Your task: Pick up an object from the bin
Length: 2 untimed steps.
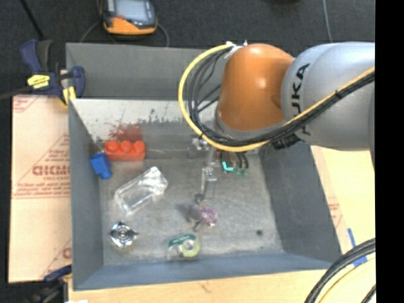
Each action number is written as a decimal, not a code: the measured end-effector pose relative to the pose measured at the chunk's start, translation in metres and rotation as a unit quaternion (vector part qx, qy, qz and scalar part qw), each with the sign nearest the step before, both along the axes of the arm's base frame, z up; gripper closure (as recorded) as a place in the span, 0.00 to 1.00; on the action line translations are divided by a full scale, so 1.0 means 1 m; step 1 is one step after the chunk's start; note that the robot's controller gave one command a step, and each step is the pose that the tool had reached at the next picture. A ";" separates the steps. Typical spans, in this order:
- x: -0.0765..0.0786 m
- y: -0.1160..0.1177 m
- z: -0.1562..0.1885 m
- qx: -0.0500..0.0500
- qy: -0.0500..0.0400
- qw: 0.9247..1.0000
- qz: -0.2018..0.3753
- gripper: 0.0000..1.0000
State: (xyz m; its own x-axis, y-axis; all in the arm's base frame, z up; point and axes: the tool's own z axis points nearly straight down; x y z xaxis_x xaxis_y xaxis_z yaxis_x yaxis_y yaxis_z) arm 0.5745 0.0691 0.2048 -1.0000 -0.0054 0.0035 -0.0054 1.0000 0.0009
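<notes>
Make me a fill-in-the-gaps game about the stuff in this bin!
1. The brick near the back of the bin is coloured ____.
2. Next to the brick, on its left in the picture, lies a little block that is ____.
3. The small thing closest to the gripper is coloured ____.
4. In the picture, the clear plastic piece lies to the ____ of the gripper.

Missing words: orange; blue; purple; left.

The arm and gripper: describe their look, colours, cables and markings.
The arm is a thick, rounded silver-grey tube with black KUKA lettering. A glossy orange dome-shaped cover caps its wrist. Yellow and black cables loop around it. The gripper below is slim, grey metal.
</notes>
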 end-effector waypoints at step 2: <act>-0.029 0.126 -0.127 0.000 -0.014 0.918 0.396 0.00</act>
State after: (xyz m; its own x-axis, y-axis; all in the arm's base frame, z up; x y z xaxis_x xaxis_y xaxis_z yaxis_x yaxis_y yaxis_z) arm 0.5451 0.1947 0.0781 -0.6829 -0.7302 -0.0231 -0.7302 0.6832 -0.0107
